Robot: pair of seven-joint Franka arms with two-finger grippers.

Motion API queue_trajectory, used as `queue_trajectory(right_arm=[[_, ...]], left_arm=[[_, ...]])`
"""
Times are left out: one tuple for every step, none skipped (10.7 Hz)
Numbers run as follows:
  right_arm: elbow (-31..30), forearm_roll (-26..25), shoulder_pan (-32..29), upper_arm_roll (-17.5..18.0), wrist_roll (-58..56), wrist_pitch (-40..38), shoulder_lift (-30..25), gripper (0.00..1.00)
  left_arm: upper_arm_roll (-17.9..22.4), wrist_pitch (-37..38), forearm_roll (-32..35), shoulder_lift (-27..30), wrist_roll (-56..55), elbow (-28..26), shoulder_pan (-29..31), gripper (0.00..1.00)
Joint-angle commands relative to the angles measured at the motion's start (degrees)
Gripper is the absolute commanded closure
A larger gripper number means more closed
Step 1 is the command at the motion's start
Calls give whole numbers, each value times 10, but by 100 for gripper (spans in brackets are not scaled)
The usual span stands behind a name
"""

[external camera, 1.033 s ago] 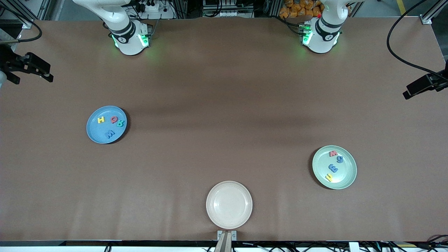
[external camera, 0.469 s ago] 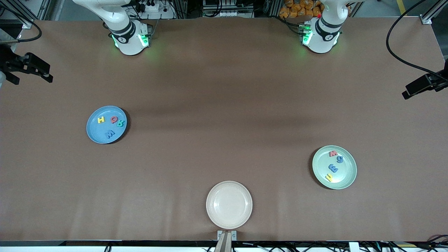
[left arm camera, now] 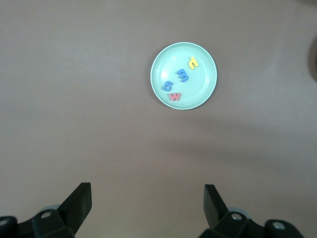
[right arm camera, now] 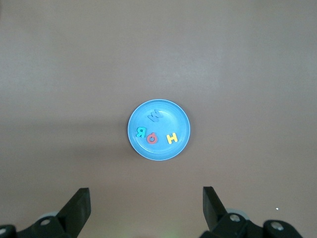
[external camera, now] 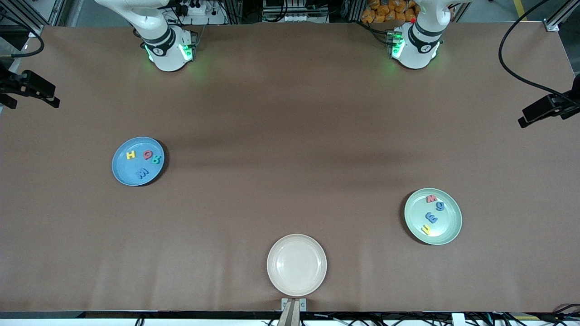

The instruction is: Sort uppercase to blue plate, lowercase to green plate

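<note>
The blue plate (external camera: 122,174) lies toward the right arm's end of the table. It holds the uppercase letters: yellow H (external camera: 131,155), red Q (external camera: 147,155), teal R (external camera: 156,159) and blue W (external camera: 142,172). The green plate (external camera: 448,228), toward the left arm's end, holds the lowercase letters: red w (external camera: 432,198), blue g (external camera: 439,206), blue e (external camera: 431,218) and a small yellow one (external camera: 426,229). My right gripper (right arm camera: 146,208) hangs open and empty high over the table near the blue plate (right arm camera: 163,151). My left gripper (left arm camera: 147,208) hangs open and empty, high up near the green plate (left arm camera: 205,91).
A beige plate (external camera: 297,265) with nothing in it sits at the table's edge nearest the front camera, midway between the two ends. Both arm bases stand along the table edge farthest from that camera. Brown tabletop spreads between the plates.
My raised right hand has drifted a little outward toward the table's end. The plates and letters have not moved.
</note>
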State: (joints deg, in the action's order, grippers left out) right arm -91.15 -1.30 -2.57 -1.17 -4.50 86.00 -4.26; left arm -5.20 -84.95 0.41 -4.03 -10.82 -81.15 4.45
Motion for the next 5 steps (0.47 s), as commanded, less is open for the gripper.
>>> queue_trajectory(right_arm=[[11, -3, -11, 11, 22, 4, 15, 0], [23, 1, -8, 11, 42, 4, 25, 0], [24, 1, -6, 12, 42, 6, 26, 0], [25, -3, -4, 12, 42, 18, 27, 0], [25, -4, -5, 12, 35, 27, 27, 0]], left_arm=[[-11, 1, -7, 6, 32, -2, -4, 0], [-19, 1, -6, 5, 38, -2, -4, 0], [-29, 1, -5, 2, 38, -2, -4, 0], [-37, 1, 2, 0, 38, -2, -4, 0], [-49, 1, 19, 0, 40, -3, -4, 0]])
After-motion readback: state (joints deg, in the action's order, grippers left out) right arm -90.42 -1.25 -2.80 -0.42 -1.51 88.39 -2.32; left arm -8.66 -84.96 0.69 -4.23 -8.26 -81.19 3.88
